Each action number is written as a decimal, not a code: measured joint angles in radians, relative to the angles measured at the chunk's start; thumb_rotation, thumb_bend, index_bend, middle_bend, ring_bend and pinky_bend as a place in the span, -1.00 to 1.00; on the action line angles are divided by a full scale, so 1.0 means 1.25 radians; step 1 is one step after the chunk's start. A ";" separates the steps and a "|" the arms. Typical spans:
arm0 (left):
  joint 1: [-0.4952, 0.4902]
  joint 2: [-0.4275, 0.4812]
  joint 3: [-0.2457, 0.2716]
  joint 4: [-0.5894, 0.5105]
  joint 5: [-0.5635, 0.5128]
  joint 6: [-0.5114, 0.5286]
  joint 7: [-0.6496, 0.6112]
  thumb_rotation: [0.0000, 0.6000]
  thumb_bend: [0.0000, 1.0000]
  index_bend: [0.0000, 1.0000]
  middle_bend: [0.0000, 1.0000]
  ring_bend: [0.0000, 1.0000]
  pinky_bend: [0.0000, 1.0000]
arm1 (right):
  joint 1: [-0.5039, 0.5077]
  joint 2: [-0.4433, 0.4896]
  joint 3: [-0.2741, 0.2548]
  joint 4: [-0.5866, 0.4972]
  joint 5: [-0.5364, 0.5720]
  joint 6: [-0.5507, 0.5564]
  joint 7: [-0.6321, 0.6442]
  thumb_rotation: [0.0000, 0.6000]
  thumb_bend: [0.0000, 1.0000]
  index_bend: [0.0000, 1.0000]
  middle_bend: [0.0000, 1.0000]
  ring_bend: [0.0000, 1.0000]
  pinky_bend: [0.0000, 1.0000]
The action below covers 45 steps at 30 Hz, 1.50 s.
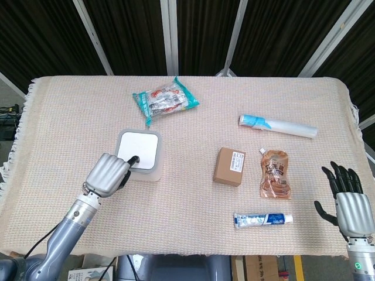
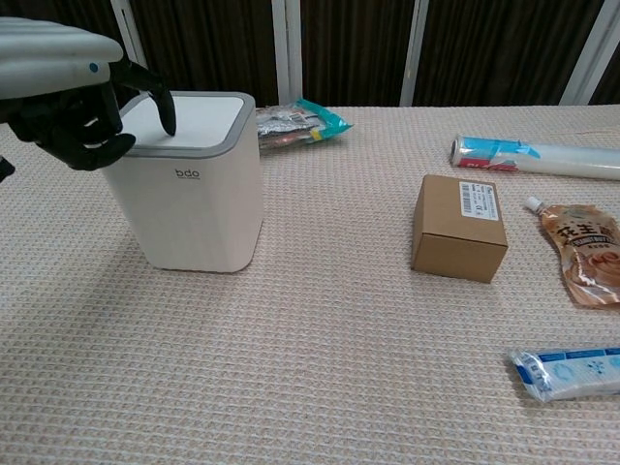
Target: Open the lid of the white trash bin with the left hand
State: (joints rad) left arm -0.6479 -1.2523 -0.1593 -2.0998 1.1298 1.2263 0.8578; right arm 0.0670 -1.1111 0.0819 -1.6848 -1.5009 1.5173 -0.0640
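The table (image 1: 246, 105) under its beige woven cloth spreads before me, and everything sits on it. The biggest thing on it is the white trash bin (image 2: 194, 208), standing upright on my left side, its lid (image 1: 138, 148) lying flat in the grey rim.

My left hand (image 1: 107, 174) is at the bin's near-left corner. Most of my fingers are curled in toward the palm with nothing in them, and one fingertip (image 2: 168, 118) reaches out over the lid's edge; it seems to rest on the lid, though I cannot tell how firmly it presses.

My right hand (image 1: 350, 202) hangs at the table's near-right edge, well apart from everything, fingers spread and pointing away from me, holding nothing.

Beyond the bin lies a teal snack packet (image 1: 166, 100). Across on the right, a rolled tube of film with a blue end (image 1: 278, 125) lies near the far side. In the middle stands a small brown cardboard box (image 2: 460, 227), and just beside it on the right lies an orange spouted pouch (image 1: 275, 172), flat, spout pointing away from me. Nearest me, a blue and white toothpaste tube (image 1: 263, 219) lies on its side below the box and pouch.
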 measured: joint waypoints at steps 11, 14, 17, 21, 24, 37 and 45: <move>0.141 0.040 0.051 -0.097 0.218 0.232 0.005 1.00 -0.30 -0.42 -0.44 -0.56 -0.55 | 0.002 -0.006 -0.002 0.009 -0.005 -0.003 -0.002 1.00 -0.39 -0.77 -0.97 -0.95 -0.95; 0.201 0.080 0.103 -0.132 0.223 0.271 0.017 1.00 -0.39 -0.47 -0.56 -0.68 -0.82 | 0.002 -0.007 -0.005 0.006 -0.009 -0.003 -0.005 1.00 -0.39 -0.77 -0.97 -0.95 -0.95; 0.254 0.104 0.143 -0.124 0.240 0.306 -0.005 1.00 -0.45 -0.48 -0.60 -0.72 -0.88 | 0.001 -0.007 -0.007 0.003 -0.011 -0.002 -0.008 1.00 -0.39 -0.77 -0.97 -0.95 -0.95; 0.320 0.114 0.181 -0.066 0.281 0.363 -0.094 1.00 -0.48 -0.48 -0.60 -0.76 -0.90 | 0.001 -0.006 -0.007 0.001 -0.012 -0.002 -0.009 1.00 -0.39 -0.77 -0.97 -0.95 -0.95; 0.361 0.114 0.206 -0.002 0.318 0.405 -0.188 1.00 -0.48 -0.48 -0.60 -0.76 -0.90 | 0.001 -0.004 -0.009 0.000 -0.018 -0.001 -0.008 1.00 -0.39 -0.77 -0.97 -0.95 -0.95; 0.478 0.096 0.221 0.228 0.355 0.482 -0.464 1.00 -0.48 -0.48 -0.59 -0.76 -0.90 | -0.001 -0.002 -0.019 -0.002 -0.041 0.005 -0.016 1.00 -0.39 -0.77 -0.97 -0.95 -0.95; 0.495 0.101 0.184 0.245 0.332 0.482 -0.496 1.00 -0.48 -0.48 -0.59 -0.76 -0.90 | -0.002 0.000 -0.016 -0.003 -0.041 0.010 -0.007 1.00 -0.39 -0.77 -0.97 -0.95 -0.95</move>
State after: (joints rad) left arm -0.0287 -1.1258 0.0708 -1.7935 1.5444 1.8289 0.2376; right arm 0.0643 -1.1111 0.0615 -1.6880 -1.5528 1.5301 -0.0727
